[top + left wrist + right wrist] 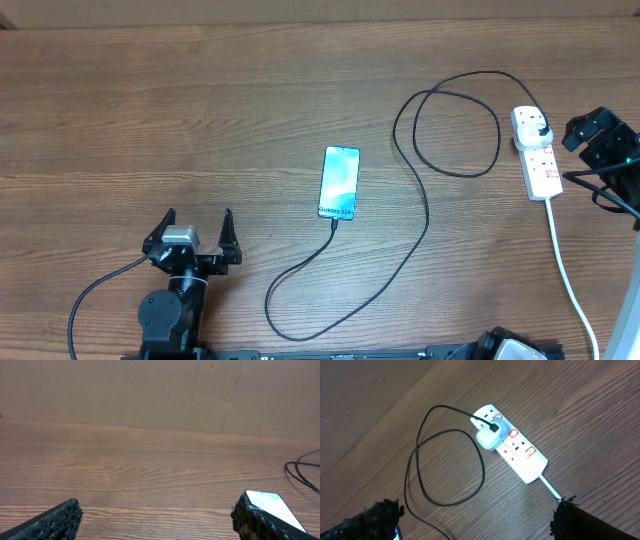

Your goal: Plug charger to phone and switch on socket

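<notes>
overhead: straight down, far, whole table [150,100].
left wrist: low, level, phone [272,505] lower right.
right wrist: angled down, socket [520,452] central; overhead shares both.

Black left hand [198,218], textured fingers [60,520], thin black cable [88,292]

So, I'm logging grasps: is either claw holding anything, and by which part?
Nothing is held: the left claw and the right claw both stand open and empty.

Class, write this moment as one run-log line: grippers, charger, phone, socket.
left gripper: open, empty | right gripper: open, near socket | charger: in socket, free end at phone | socket on/off: unclear
</notes>
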Controlling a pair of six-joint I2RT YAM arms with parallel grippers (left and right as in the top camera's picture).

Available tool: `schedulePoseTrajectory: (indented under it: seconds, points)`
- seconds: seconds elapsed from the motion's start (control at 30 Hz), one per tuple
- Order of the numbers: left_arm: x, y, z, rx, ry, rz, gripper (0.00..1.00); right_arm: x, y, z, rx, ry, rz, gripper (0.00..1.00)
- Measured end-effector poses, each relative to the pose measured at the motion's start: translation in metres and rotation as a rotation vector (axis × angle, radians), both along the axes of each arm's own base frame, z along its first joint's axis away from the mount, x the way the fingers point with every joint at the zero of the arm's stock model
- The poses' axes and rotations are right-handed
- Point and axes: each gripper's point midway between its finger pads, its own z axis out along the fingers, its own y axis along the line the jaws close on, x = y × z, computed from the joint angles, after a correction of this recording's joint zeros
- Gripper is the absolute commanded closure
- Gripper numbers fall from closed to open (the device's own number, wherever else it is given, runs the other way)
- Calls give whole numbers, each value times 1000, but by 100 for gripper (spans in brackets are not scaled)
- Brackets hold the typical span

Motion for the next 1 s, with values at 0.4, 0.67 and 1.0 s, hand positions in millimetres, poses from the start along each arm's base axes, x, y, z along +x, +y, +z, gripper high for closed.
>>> schedulePoseTrajectory:
  seconds: [0.4,0.67,1.0]
  points:
    - [0,0,0,10,0,-1,0,0,0,0,0,0,0,0]
    - [0,2,0,9,-1,6,0,0,0,0,1,0,0,0]
    - [0,8,0,9,-1,32,1,0,0,0,0,0,0,0]
